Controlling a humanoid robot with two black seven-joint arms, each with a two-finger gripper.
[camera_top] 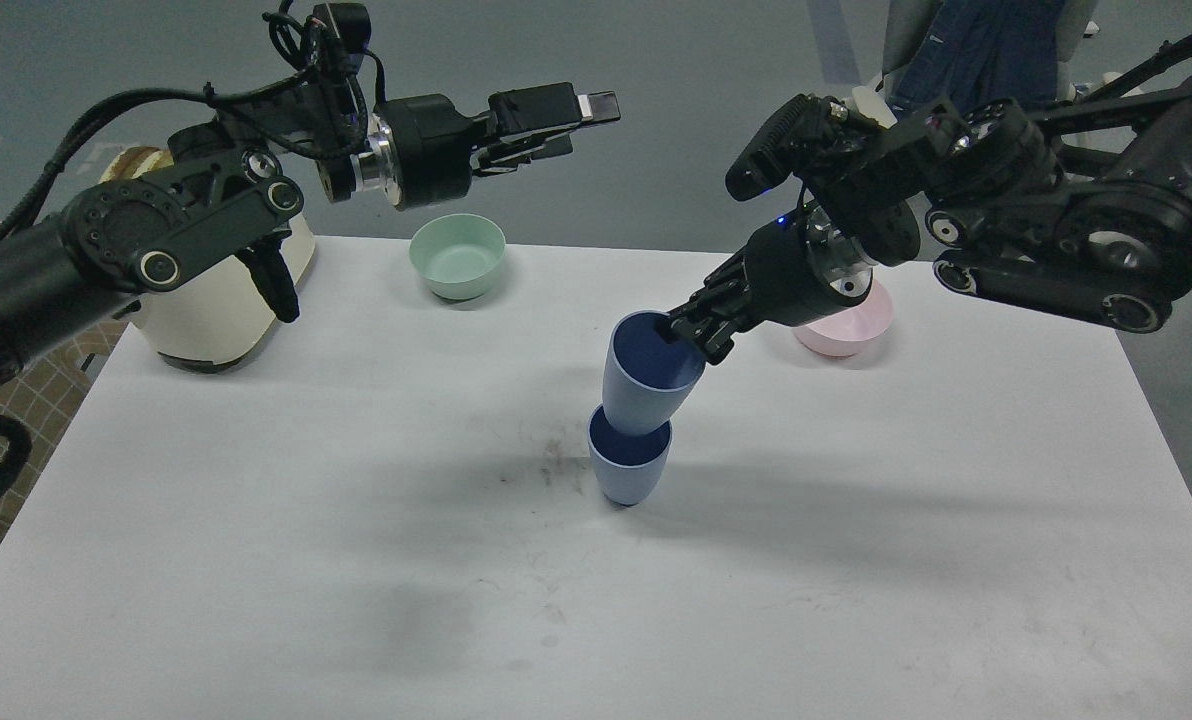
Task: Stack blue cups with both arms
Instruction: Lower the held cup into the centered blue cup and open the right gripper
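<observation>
One blue cup [628,475] stands upright at the middle of the white table [256,560]. My right gripper [689,335] is shut on the rim of the second blue cup [646,385] and holds it nearly upright, slightly tilted. Its base is at the mouth of the standing cup; whether they touch I cannot tell. My left gripper [574,122] hangs high above the table's far edge, past the mint-green bowl. Its fingers are wide open and hold nothing.
A mint-green bowl [457,257] sits at the back left of the table. A pink bowl [854,325] sits at the back right, partly behind my right arm. A cream appliance [211,310] stands at the left edge. A chair with a denim jacket [966,45] is behind the table.
</observation>
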